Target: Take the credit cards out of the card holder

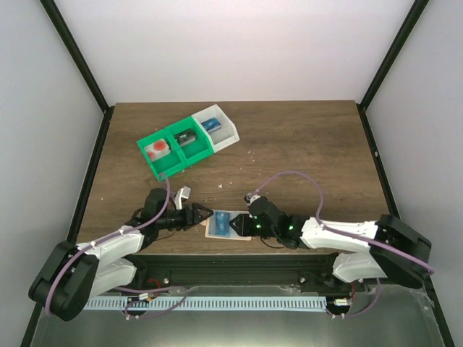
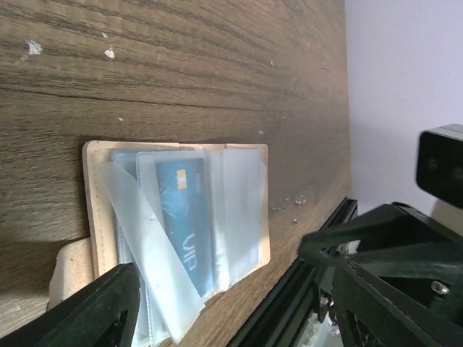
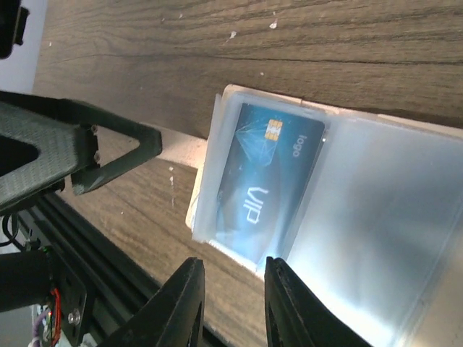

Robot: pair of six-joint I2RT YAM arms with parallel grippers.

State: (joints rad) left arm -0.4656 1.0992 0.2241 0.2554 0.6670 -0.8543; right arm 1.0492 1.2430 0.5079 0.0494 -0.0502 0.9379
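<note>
The card holder (image 1: 217,230) lies open near the table's front edge, tan rim around clear plastic sleeves (image 2: 239,210). A blue credit card marked VIP sits inside a sleeve (image 2: 184,217) (image 3: 264,184). My left gripper (image 1: 205,215) (image 2: 217,264) is wide open at the holder's left end; one finger (image 2: 94,307) overlaps its corner near the tan tab (image 2: 69,267). My right gripper (image 1: 237,224) (image 3: 233,266) is over the holder's right half, its tips just right of the card. Its jaws are close together with a narrow gap, and nothing shows between them.
At the back left a green two-part bin (image 1: 173,165) holds a red-orange item on white (image 1: 157,150) and a dark item (image 1: 187,138). A white bin (image 1: 230,130) beside it holds a small blue item (image 1: 210,124). A black rail (image 2: 289,303) runs along the table's front edge.
</note>
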